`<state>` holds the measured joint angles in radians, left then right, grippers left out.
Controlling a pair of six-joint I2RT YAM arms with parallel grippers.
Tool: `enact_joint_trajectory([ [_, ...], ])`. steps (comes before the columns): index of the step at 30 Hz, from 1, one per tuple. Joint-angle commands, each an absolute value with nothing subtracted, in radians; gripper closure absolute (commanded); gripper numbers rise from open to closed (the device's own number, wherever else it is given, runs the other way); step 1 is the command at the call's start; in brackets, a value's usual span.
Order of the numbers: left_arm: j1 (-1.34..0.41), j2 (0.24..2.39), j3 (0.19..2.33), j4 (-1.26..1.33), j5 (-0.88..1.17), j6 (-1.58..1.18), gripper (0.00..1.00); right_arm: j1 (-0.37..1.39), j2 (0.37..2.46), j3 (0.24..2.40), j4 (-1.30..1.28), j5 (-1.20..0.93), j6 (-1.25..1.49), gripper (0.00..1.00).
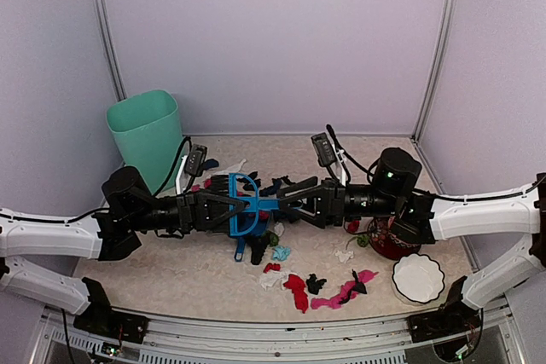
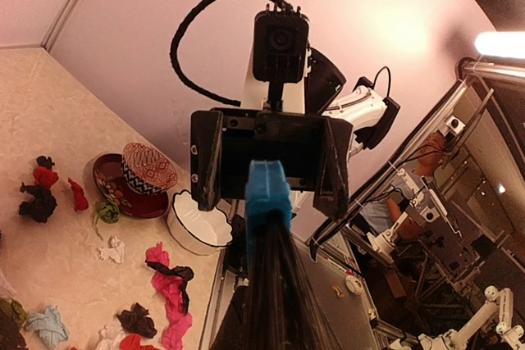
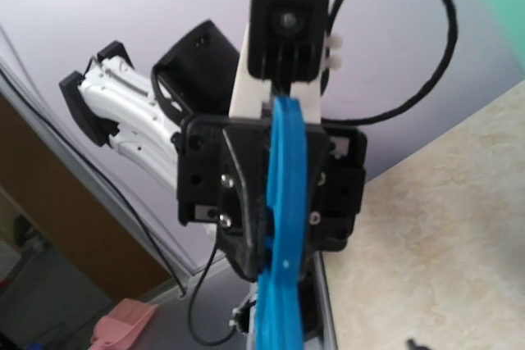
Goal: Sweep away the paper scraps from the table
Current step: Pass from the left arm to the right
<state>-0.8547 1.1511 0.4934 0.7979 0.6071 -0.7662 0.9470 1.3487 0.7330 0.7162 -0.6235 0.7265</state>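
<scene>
The left gripper is clenched on a smooth blue plastic handle, which shows as a thin looped strip edge-on from the right wrist. Facing it, the right gripper is released, its flat black fingers on either side of the handle's blunt end without touching it. The paper scraps are crumpled, torn bits in red, pink, black, teal and white. They lie on the marbled beige table beneath both grippers and on their near side.

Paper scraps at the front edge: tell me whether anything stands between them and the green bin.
Yes. The left gripper and right gripper, meeting at the blue tool, lie across the table between those scraps and the bin.
</scene>
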Motion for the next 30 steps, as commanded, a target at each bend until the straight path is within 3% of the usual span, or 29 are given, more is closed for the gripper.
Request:
enact_joint_trajectory([
  [1, -0.867, 1.164, 0.537, 0.836, 0.604, -0.737, 1.0, 0.945, 1.384, 0.745, 0.777, -0.678, 0.792, 0.32],
  [11, -0.868, 1.154, 0.536, 0.82, 0.588, -0.721, 1.0, 0.944, 1.403, 0.757, 0.789, -0.69, 0.812, 0.57],
  [21, -0.868, 1.153, 0.535, 0.809, 0.578, -0.705, 1.0, 0.944, 1.432, 0.79, 0.801, -0.702, 0.832, 0.7],
  [30, -0.868, 1.155, 0.533, 0.802, 0.565, -0.696, 1.0, 0.945, 1.449, 0.797, 0.828, -0.705, 0.854, 0.76],
])
